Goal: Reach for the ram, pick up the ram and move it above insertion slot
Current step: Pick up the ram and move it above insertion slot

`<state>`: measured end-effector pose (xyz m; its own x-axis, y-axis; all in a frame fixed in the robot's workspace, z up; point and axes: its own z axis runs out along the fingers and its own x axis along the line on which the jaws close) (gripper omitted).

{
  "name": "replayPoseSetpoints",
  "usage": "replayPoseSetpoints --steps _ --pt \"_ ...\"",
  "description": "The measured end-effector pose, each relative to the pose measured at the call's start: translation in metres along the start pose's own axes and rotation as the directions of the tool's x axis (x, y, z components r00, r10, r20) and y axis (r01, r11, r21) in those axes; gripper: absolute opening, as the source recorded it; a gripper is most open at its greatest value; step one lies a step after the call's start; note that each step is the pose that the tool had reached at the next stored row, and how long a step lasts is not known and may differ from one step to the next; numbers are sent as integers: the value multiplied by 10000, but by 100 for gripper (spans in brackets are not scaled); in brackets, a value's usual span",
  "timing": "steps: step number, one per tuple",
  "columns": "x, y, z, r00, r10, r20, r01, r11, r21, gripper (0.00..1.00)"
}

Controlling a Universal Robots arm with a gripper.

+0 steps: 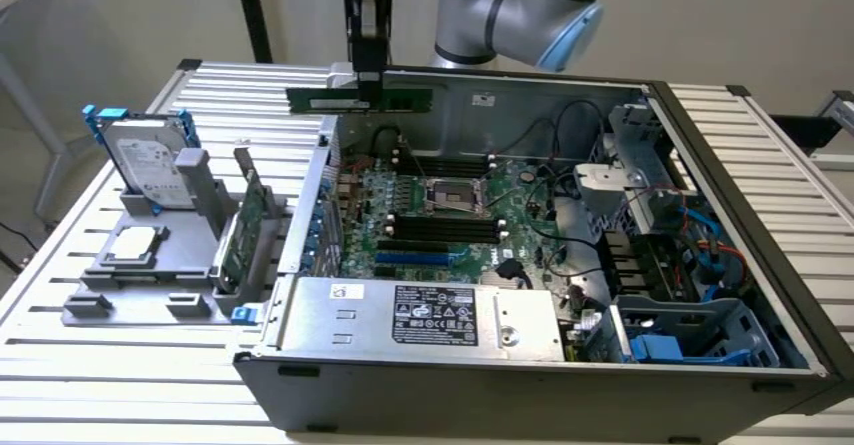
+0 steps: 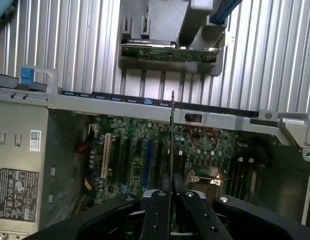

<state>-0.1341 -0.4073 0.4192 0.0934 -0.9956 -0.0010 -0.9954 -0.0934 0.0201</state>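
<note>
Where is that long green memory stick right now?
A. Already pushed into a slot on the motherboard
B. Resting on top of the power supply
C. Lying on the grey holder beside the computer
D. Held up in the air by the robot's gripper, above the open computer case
D: the gripper is shut on the ram, which hangs level above the far edge of the open computer case, touching nothing else.
</note>
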Motion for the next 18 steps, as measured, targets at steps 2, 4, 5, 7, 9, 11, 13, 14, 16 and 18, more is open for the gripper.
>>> replayPoseSetpoints --steps 2,4,5,7,9,11,13,14,16,18 --pt "-31 -75 3 10000 0 1 0 10000 1 13" --pt "-60 -154 6 10000 1 1 -1 10000 1 13" --pt "-73 -193 8 10000 1 1 -1 10000 1 13" --pt "-99 -273 13 10000 0 2 0 10000 1 13" --pt "-120 -357 18 10000 0 1 0 10000 0 13" --pt "-133 -442 23 10000 1 1 -1 10000 0 13" --pt "-142 -531 28 10000 1 1 -1 10000 -1 13" --pt "-146 -578 31 10000 1 1 -1 10000 -1 13" --pt "-152 -665 38 10000 2 1 -2 10000 -1 13" --pt "-158 -734 51 10000 15 1 -15 10000 -1 13"
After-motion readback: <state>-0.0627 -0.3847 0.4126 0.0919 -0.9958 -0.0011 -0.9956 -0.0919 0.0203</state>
